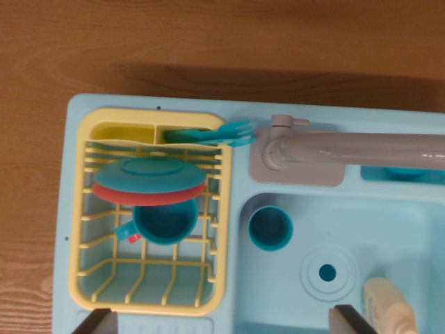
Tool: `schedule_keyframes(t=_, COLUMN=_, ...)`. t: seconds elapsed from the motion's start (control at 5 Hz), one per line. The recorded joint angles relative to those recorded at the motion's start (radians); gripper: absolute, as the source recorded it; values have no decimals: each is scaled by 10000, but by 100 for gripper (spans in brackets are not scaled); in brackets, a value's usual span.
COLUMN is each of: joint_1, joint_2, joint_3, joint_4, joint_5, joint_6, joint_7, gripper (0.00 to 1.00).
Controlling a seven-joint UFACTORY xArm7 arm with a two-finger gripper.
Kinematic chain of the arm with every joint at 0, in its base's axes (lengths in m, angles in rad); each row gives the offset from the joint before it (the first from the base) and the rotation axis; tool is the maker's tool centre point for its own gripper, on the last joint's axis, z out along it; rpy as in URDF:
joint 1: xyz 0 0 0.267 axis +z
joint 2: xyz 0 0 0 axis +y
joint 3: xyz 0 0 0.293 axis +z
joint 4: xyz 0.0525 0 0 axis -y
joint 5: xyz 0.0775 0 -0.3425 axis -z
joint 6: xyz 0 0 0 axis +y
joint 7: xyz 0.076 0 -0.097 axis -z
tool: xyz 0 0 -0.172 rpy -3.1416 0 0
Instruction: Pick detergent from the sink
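Pale-blue plastic fills my one feed, the wrist view: a light-blue moulded toy sink unit (240,118) sitting on a brown wood-grain table (208,35). I am looking almost straight down.

At the bottom edge I see two dark fingertips of the end effector (221,321), one at the wrist view's left over the rack's corner, the other at the right over the basin. They stand well apart with nothing between them, which I take as a pre-grasp spread.

The cream-coloured plastic detergent bottle (389,306) lies in the basin at the lower right of the wrist view, cut off by the frame, just beside the right fingertip but outside the gap. I judge it lies flat because it was simply dropped in.

A round teal plastic cup (270,229) stands upright near the basin's upper left, clear of the round drain (327,273). The grey plastic faucet (348,145) rises from its base plate and reaches out over the basin toward the right.

On the left, a yellow wire dish rack (212,229) holds a teal plate over a red plate (149,196), a teal mug below them, and teal cutlery (229,132) in its top slot, all out of my way.

I would need to shift right to centre on the bottle.
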Motion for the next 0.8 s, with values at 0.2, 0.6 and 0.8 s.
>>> schedule_keyframes(t=0.2, joint_1=-42, joint_2=15, joint_3=-44, joint_4=-183, joint_5=17, joint_6=-190, joint_7=-96, gripper=0)
schedule_keyframes(t=0.6, joint_1=-94, joint_2=33, joint_3=-99, joint_4=-412, joint_5=38, joint_6=-427, joint_7=-216, gripper=0)
schedule_keyframes(t=0.8, joint_1=-94, joint_2=33, joint_3=-99, joint_4=-412, joint_5=38, joint_6=-427, joint_7=-216, gripper=0)
